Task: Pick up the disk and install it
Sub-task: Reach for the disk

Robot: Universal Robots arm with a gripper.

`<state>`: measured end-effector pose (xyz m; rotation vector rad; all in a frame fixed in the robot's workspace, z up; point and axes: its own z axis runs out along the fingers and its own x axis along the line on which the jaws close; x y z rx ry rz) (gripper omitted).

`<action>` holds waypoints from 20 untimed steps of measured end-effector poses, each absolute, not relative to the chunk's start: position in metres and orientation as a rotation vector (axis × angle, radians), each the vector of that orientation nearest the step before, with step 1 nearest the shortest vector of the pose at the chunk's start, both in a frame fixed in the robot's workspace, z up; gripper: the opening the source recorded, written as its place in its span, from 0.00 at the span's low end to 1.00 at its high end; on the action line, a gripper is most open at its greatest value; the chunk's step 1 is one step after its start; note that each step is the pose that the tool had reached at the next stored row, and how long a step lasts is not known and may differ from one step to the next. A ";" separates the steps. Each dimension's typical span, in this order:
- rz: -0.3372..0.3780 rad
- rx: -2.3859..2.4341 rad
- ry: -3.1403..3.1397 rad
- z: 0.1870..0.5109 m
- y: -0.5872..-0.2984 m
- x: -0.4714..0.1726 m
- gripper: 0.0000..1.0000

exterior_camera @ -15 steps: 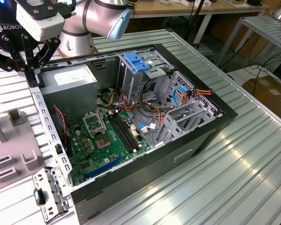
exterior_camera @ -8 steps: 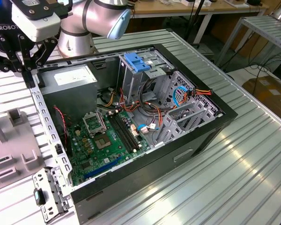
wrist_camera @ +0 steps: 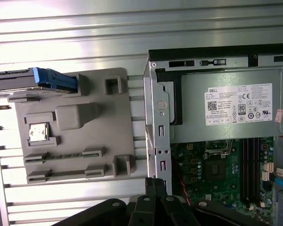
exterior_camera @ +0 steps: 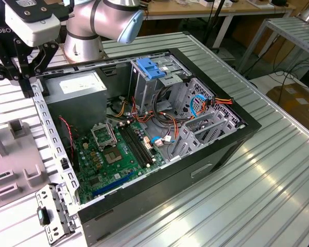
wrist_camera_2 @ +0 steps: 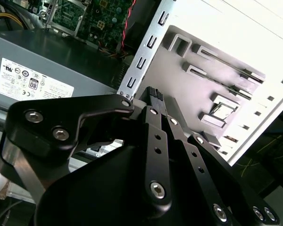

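From where I stood, the gripper point(wrist_camera_2: 153, 92) hung with its black fingers pinched together on nothing, over the perforated steel edge of the computer case point(exterior_camera: 221, 152), near the boxy grey power supply point(wrist_camera: 226, 106). The disk point(wrist_camera: 35, 80) stood on edge in a slot at the far corner of the grey plastic holder plate point(wrist_camera: 85, 141), well apart from the fingers, its blue rail bright against dull metal. To my mind the pick wanted the fingers spread first, brought squarely over the disk and closed on its flat metal faces rather than the smooth plastic rail, keeping it upright. The ridged aluminium table point(exterior_camera: 278, 180) looked slick
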<state>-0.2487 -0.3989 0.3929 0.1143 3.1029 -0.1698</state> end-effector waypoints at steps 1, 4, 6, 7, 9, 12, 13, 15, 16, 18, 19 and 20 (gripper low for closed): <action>-0.170 0.114 3.103 0.393 -0.399 -0.250 0.11; -0.170 0.114 3.103 0.393 -0.399 -0.253 0.11; -0.170 0.114 3.103 0.393 -0.399 -0.255 0.11; -0.170 0.114 3.103 0.393 -0.399 -0.256 0.11; -0.170 0.114 3.103 0.393 -0.399 -0.260 0.11; -0.170 0.114 3.103 0.393 -0.399 -0.263 0.11; -0.170 0.114 3.103 0.393 -0.399 -0.264 0.11; -0.170 0.114 3.103 0.393 -0.399 -0.266 0.11; -0.170 0.114 3.103 0.393 -0.399 -0.267 0.11; -0.170 0.114 3.103 0.393 -0.399 -0.271 0.11; -0.170 0.114 3.103 0.393 -0.399 -0.272 0.11; -0.170 0.114 3.103 0.393 -0.399 -0.273 0.11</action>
